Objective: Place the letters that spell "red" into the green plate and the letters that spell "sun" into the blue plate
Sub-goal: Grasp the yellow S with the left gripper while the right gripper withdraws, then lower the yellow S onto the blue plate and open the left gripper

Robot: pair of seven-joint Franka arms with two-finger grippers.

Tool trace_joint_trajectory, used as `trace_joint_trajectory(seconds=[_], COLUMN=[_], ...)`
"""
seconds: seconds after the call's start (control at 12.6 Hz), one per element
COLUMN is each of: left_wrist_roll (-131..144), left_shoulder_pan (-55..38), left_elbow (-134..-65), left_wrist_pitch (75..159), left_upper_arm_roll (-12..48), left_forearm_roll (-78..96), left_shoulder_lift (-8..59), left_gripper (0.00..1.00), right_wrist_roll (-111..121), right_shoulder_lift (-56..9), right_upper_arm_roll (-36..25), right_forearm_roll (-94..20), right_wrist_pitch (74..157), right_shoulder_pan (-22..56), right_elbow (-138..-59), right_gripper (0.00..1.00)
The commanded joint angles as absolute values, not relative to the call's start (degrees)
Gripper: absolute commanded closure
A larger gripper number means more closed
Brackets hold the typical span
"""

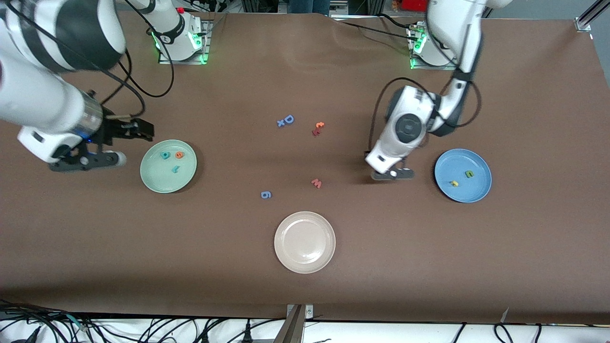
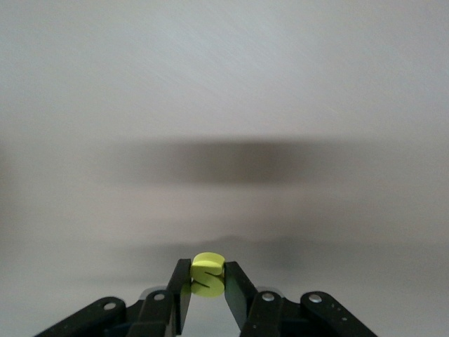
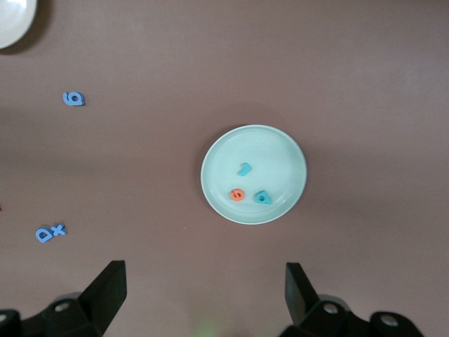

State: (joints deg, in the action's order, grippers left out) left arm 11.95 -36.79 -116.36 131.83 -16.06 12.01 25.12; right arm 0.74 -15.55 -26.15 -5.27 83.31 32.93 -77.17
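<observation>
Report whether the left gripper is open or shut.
Shut: the left gripper has its fingers clamped on the yellow s.

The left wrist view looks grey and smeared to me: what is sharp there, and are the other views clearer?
Left wrist view: only the yellow s, pinched in the left gripper, is sharp; the rest is a blurred grey with a dark band. Right wrist view: crisp on the green plate. Front view: evenly lit, soft shadows under the plates.

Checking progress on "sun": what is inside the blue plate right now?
The blue plate holds two small letters: a green one and a yellow one. Nothing covers its inside. A yellow s is pinched in the left gripper's fingers, not yet in the plate.
</observation>
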Motion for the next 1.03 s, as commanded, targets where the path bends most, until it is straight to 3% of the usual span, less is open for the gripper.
trace_joint_trajectory(seconds=[0.0,0.24,0.48,0.72,0.8,0.88,0.96], left_wrist_roll=[-6.00,-24.65,-27.85,-29.27,-29.27,-29.27,-29.18], left_shoulder_pan=[-33.06,-31.82,-30.76,-29.53,-29.27,-29.27,-29.35], left_elbow=[-117.33,-117.95,-117.86,-118.04,-118.04,-117.86,-117.69], left_wrist_pitch=[127.71,127.79,128.58,132.18,132.27,132.28,132.19], left_upper_arm_roll=[-21.51,-27.76,-28.04,-28.04,-28.04,-27.95,-27.95], left_forearm_roll=[11.25,11.34,11.25,11.43,11.60,11.60,11.78], left_shoulder_lift=[20.75,21.88,24.86,27.94,28.12,28.12,27.78], left_gripper=[0.93,0.90,0.89,0.86,0.77,0.24,0.00], right_wrist_roll=[1.58,1.67,1.67,2.02,1.85,1.58,1.32], right_shoulder_lift=[-10.56,-6.60,1.48,0.62,0.79,0.88,1.40], right_upper_arm_roll=[-13.58,-4.41,-3.25,-0.99,2.34,3.16,3.16], right_forearm_roll=[0.85,0.88,-0.17,-1.93,-1.76,-1.41,-1.49], right_wrist_pitch=[82.97,85.32,90.76,92.11,92.20,92.02,91.85], right_shoulder_pan=[22.80,12.07,8.62,1.97,-0.24,-0.35,-0.35], right_elbow=[-78.13,-83.03,-95.42,-94.84,-94.83,-94.83,-95.27], right_gripper=[0.00,0.00,0.00,0.00,0.00,0.00,0.00])
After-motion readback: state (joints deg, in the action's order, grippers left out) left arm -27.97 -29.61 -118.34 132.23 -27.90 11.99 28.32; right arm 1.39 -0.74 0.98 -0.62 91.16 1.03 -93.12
